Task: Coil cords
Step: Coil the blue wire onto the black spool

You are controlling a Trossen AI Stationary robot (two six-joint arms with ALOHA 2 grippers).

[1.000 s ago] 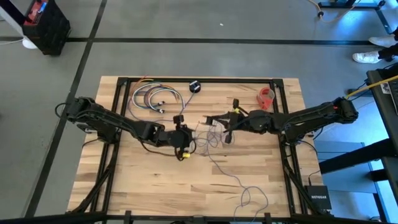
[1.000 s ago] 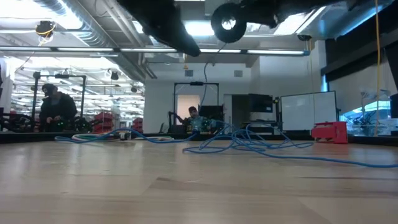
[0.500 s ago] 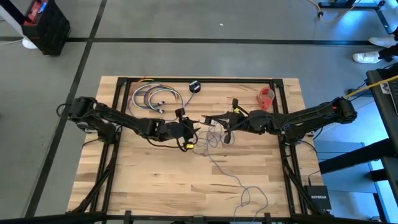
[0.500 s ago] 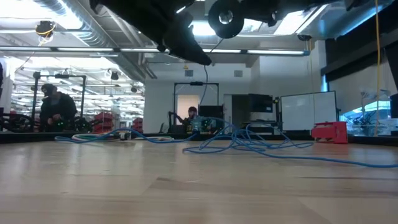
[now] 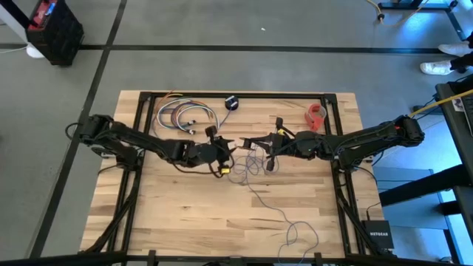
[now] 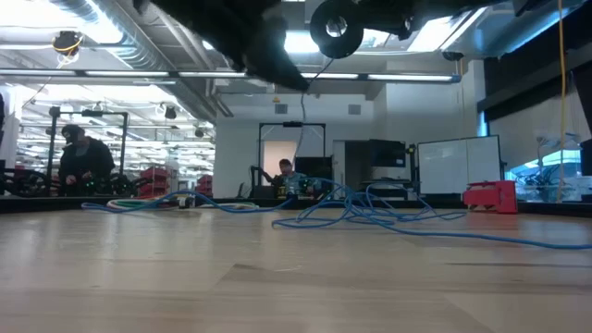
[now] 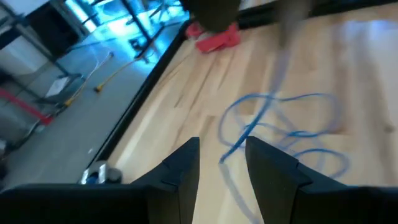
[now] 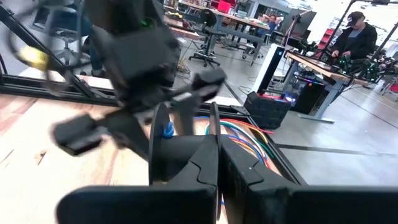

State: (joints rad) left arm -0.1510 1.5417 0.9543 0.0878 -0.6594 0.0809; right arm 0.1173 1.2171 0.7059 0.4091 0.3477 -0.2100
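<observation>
The thin cord [image 5: 255, 177] lies in loose loops on the wooden table [image 5: 170, 214] and trails to the near edge. It also shows in the left wrist view [image 7: 273, 124]. My right gripper [image 5: 248, 142] is at mid-table, above the loops, and is shut on the thin cord. The gripper shows high in the low view [image 6: 335, 26]. My left gripper [image 5: 230, 146] is open and holds nothing. It faces the right gripper from the table's left, and its fingers [image 7: 186, 171] point over the loops. My right gripper holds the thin cord at its fingertips. Its fingers come level from the table's right side. The held part is lifted clear of the table, and a strand of cord [image 6: 305, 88] hangs slack below it.
A bundle of multicoloured cables [image 5: 181, 116] lies at the far left. A small black round object [image 5: 231, 102] sits at the far edge, and a red object [image 5: 316, 115] at the far right. Bare wood shows near the front left. People [image 6: 83, 157] are in the room beyond.
My left gripper has gone a little toward the far edge, closing on the right gripper and the cord. My right gripper has kept the cord in place above the loops.
</observation>
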